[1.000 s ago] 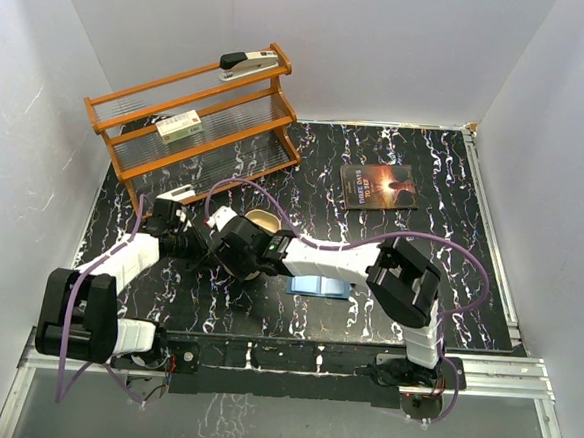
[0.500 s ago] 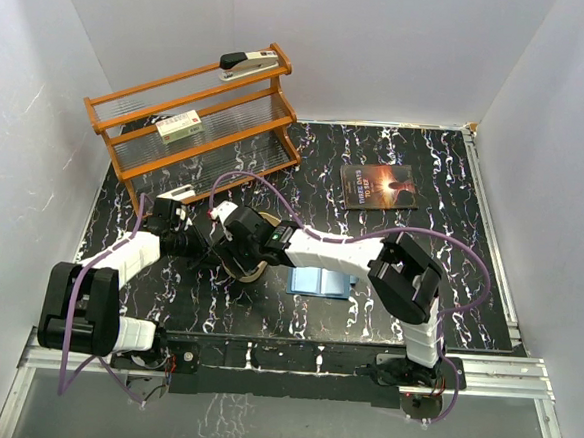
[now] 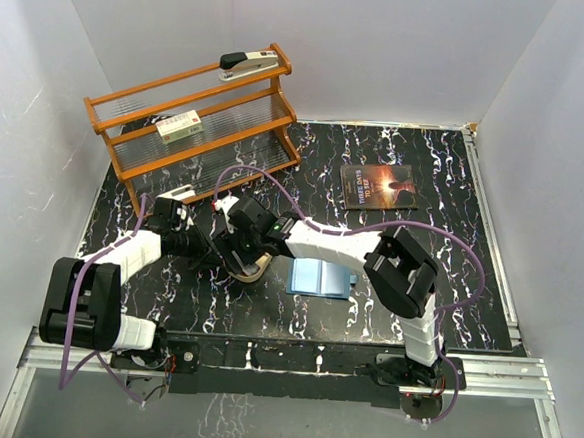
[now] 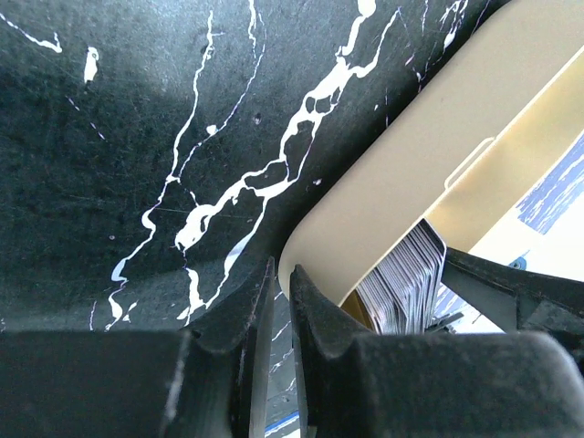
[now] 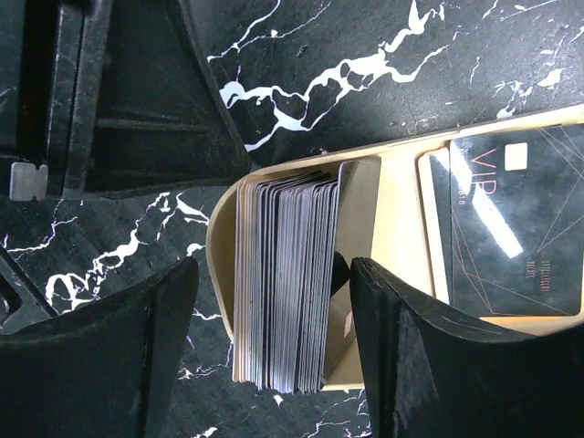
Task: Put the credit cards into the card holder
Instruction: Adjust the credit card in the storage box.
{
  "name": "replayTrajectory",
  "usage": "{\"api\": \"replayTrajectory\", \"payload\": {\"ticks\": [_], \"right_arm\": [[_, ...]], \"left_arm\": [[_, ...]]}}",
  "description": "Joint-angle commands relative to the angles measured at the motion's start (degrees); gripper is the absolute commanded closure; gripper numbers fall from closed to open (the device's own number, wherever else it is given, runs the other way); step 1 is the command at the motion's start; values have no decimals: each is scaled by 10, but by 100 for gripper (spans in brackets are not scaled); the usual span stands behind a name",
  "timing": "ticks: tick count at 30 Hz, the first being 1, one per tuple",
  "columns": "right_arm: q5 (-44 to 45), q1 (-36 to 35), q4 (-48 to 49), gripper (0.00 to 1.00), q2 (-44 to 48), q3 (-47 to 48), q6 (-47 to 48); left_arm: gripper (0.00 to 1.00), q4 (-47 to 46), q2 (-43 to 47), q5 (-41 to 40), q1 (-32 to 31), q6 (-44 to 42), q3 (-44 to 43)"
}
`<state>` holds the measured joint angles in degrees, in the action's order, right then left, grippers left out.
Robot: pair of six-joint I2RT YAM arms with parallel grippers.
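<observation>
Credit cards [image 5: 283, 283]: packed on edge as one tight stack in the end compartment of the tray [image 5: 217, 239], directly between the right jaws. Only the thin upper edges are offered for a pinch.
Dark card [image 5: 511, 219]: flat in the next compartment, past the divider and outside the right jaws.
Right jaws: wide apart and empty, one finger on each side of the stack. Read this as the line-up for a pinch.
Left jaws: almost together, with only a thin slit between them and nothing seen in it. The tips sit at the tray's rounded outer rim, just above the desk [image 4: 137, 137]. The probable purpose is to brace the tray against sliding.
Card holder [image 3: 320, 277]: blue, flat on the desk, well apart from both jaws and beside the right forearm. You cannot confirm from overhead that its pockets are exposed.
Step in hand: first pick, no card lifted yet.
Risk: closing across the whole stack would take many cards at once, so expect to need a narrower bite.
</observation>
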<state>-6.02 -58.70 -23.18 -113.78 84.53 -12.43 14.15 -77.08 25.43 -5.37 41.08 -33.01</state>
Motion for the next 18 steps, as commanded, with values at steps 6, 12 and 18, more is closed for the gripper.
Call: {"api": "replayTrajectory", "payload": {"ticks": [6,12,18], "right_arm": [[-25,-1,-1,37,-8,49,-14],[-19,-1,4,41,12,48,-20],[-13,0,22,48,22,33,-29]], "left_arm": [[89,-8,-3,35,1,0,-23],[89,-13,-6,32,1,0,-20],[89,-16,-11,31,1,-2,-22]]}}
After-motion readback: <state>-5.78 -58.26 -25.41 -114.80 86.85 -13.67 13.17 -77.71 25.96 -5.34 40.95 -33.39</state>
